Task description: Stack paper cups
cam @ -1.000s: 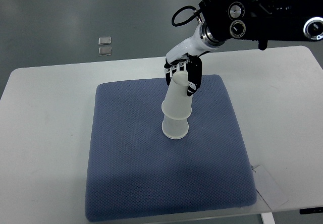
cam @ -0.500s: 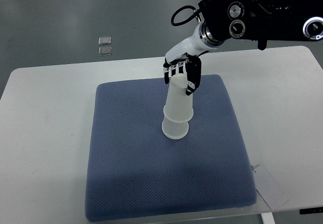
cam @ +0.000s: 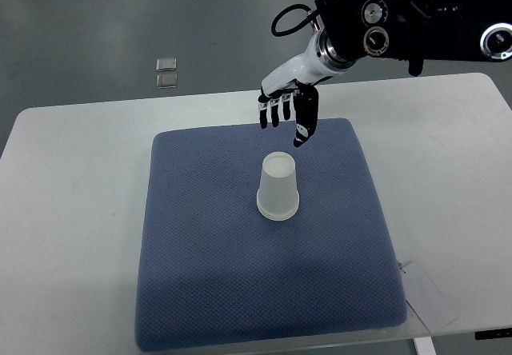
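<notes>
Near the middle of the blue mat (cam: 240, 291), a little toward the far edge of the tabletop (cam: 72, 211), stands the stack of paper cups (cam: 278, 188), upside down, rims on the cloth. From where I stand it reads as a single squat cup, the upper one seated fully down over the lower, so I would judge the stacking done, or as good as done, for the cups on show; I see no other loose cup on the mat or tabletop that remains to be added. The right robot hand (cam: 290, 113) hangs just beyond the stack, toward the far edge, fingers spread and pointing down, holding nothing and clear of the cups. The left arm does not show at all.

Half a second ago that hand was wrapped round the top cup, which sat high and tilted on the lower one; now the cup has dropped home and the hand has let go.
</notes>
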Tool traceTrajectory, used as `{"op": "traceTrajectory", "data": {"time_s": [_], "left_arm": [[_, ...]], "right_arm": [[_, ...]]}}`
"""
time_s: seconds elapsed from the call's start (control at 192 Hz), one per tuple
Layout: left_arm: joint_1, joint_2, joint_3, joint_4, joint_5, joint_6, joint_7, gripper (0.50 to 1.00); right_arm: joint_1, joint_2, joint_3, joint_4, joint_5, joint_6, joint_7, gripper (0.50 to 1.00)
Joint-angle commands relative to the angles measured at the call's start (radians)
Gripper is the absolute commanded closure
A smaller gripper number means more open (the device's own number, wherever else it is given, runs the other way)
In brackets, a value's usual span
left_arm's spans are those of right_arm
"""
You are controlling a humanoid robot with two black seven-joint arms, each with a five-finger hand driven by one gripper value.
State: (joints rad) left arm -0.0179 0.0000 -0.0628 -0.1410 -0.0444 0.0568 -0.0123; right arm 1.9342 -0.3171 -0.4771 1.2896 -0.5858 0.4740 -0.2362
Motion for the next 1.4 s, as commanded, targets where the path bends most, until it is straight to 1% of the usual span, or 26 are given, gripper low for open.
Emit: {"op": "traceTrajectory", "data": {"time_s": [0.0,0.182,0.271,0.339,0.396,0.516,0.589,0.651,0.677,0.823,0.995,1.104,1.203,1.312,1.396], "left_arm": [[0.001,0.0,0.0,0.0,0.0,0.0,0.0,0.5],[0.001,0.0,0.0,0.0,0.0,0.0,0.0,0.5],[-0.001,0.0,0.0,0.0,0.0,0.0,0.0,0.5],[-0.001,0.0,0.0,0.0,0.0,0.0,0.0,0.5],[-0.001,0.0,0.0,0.0,0.0,0.0,0.0,0.5],[-0.001,0.0,0.0,0.0,0.001,0.0,0.0,0.5],[-0.001,0.0,0.0,0.0,0.0,0.0,0.0,0.5],[0.001,0.0,0.0,0.0,0.0,0.0,0.0,0.5],[0.001,0.0,0.0,0.0,0.0,0.0,0.0,0.5],[0.001,0.0,0.0,0.0,0.0,0.0,0.0,0.5],[0.001,0.0,0.0,0.0,0.0,0.0,0.0,0.5],[0.001,0.0,0.0,0.0,0.0,0.0,0.0,0.5],[0.001,0.0,0.0,0.0,0.0,0.0,0.0,0.5],[0.001,0.0,0.001,0.0,0.0,0.0,0.0,0.5],[0.001,0.0,0.0,0.0,0.0,0.0,0.0,0.5]], "right_arm": [[-0.006,-0.007,0.005,-0.03,0.007,-0.008,0.003,0.72],[-0.09,-0.037,0.083,-0.101,0.012,-0.041,0.006,0.718],[-0.159,-0.066,0.158,-0.131,0.03,-0.077,0.009,0.718],[-0.241,-0.096,0.247,-0.161,0.072,-0.124,0.031,0.718],[-0.303,-0.12,0.313,-0.182,0.11,-0.149,0.043,0.718],[-0.442,-0.148,0.457,-0.228,0.17,-0.181,0.052,0.718],[-0.55,-0.151,0.595,-0.266,0.199,-0.202,0.077,0.718],[-0.616,-0.149,0.678,-0.299,0.219,-0.219,0.092,0.718],[-0.659,-0.142,0.725,-0.318,0.231,-0.23,0.101,0.718],[-0.794,-0.08,0.928,-0.403,0.293,-0.271,0.14,0.713],[-0.926,0.006,1.115,-0.475,0.373,-0.296,0.152,0.705],[-0.982,0.053,1.192,-0.512,0.391,-0.296,0.192,0.701],[-1.04,0.096,1.267,-0.536,0.426,-0.296,0.225,0.687],[-1.086,0.142,1.344,-0.581,0.503,-0.294,0.236,0.668],[-1.1,0.167,1.376,-0.607,0.557,-0.294,0.238,0.668]]}}
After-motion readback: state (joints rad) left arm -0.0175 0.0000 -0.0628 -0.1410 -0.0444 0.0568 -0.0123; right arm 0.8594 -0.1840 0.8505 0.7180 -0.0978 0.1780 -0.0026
